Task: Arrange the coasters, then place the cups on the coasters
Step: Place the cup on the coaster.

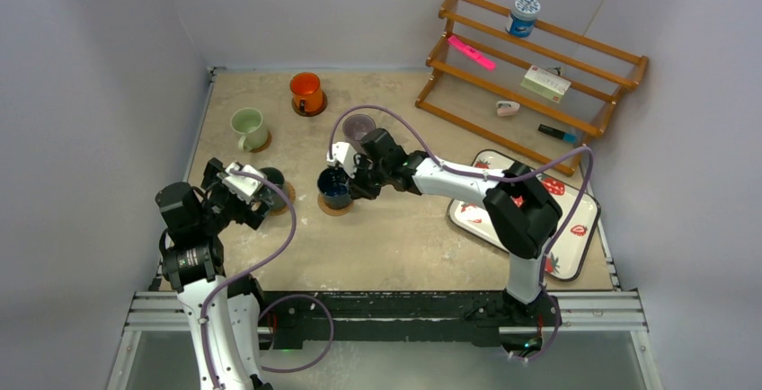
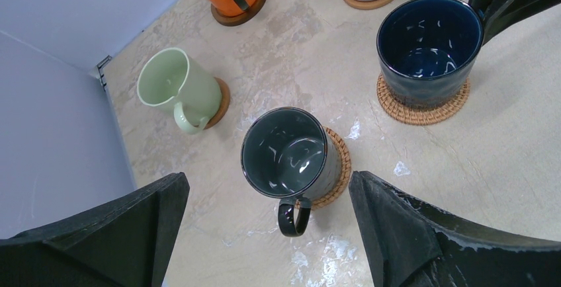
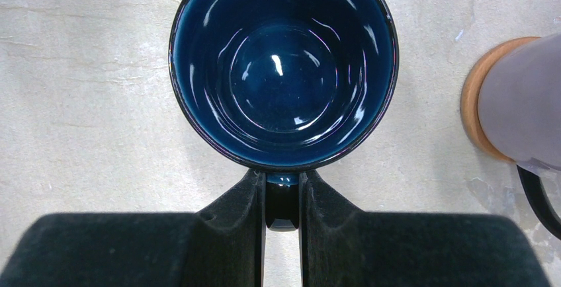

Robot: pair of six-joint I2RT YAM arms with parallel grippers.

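My right gripper (image 3: 282, 201) is shut on the handle of the dark blue cup (image 3: 283, 69), which stands on a woven coaster (image 2: 423, 102) mid-table. My left gripper (image 2: 268, 227) hangs open above the handle of the dark grey-teal cup (image 2: 291, 155); this cup sits on another woven coaster (image 2: 339, 168). The pale green cup (image 2: 178, 85) stands on its coaster (image 2: 221, 102). Further back, the orange cup (image 1: 305, 89) rests on a dark wooden coaster (image 2: 248, 12), and the purple-grey cup (image 3: 522, 102) on a cork coaster (image 3: 473, 102).
A white strawberry-print tray (image 1: 575, 228) lies at the right, partly under my right arm. A wooden rack (image 1: 530, 57) against the back right wall carries a blue-and-white tub (image 1: 522, 14) and small items. Walls close in the table on the left and back.
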